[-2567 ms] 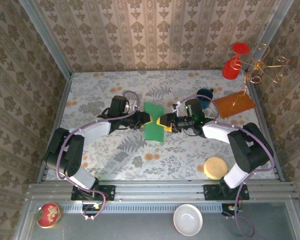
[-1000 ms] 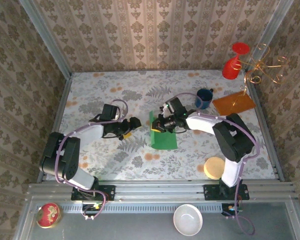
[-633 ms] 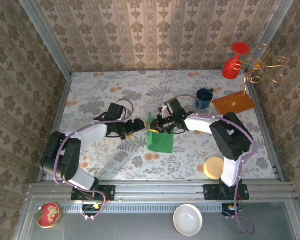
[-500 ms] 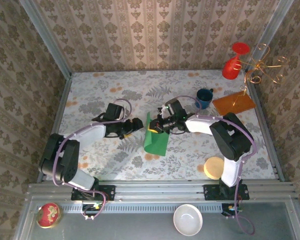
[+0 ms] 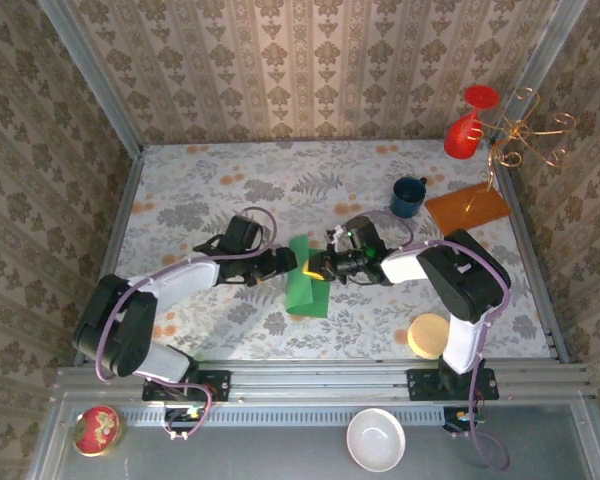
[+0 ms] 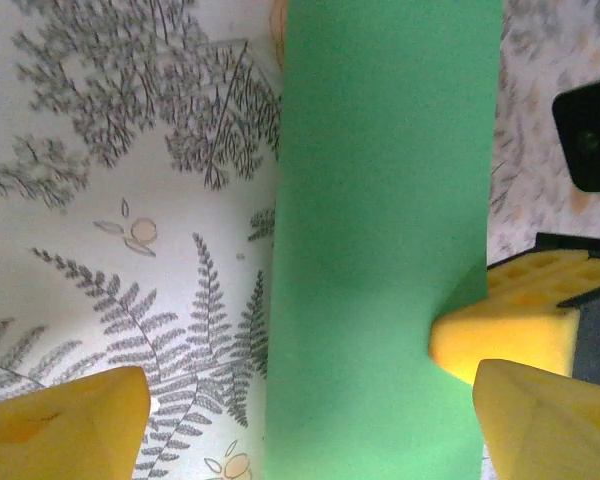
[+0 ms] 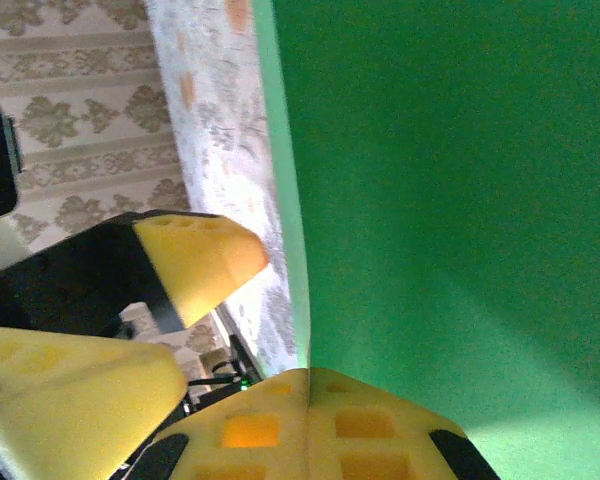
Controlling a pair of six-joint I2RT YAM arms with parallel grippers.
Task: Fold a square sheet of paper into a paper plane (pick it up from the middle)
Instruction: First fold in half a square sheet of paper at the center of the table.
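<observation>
Pinching the paper along its right-hand edge, the right gripper is holding its yellow pads pressed together on the green sheet, as its own camera is showing, with the paper spreading away above the closed fingertips of the right gripper. The left gripper is facing it from the other side with its fingers spread wide and nothing between the pads. In its wrist view the paper is running as a long narrow strip straight ahead of the left gripper, between the two fingertips and touching neither, while the right gripper is biting the strip's far edge, just ahead of the left gripper's right-hand finger. The strip seems to be doubled over lengthwise and to be lying partly off the tabletop, though how high I cannot tell. The step in hand looks like a re-grip between folds, well short of a finished plane. The next move is likely calling for the left gripper to be closing on the near edge without dragging the thin sheet out of the right gripper's pinch.
</observation>
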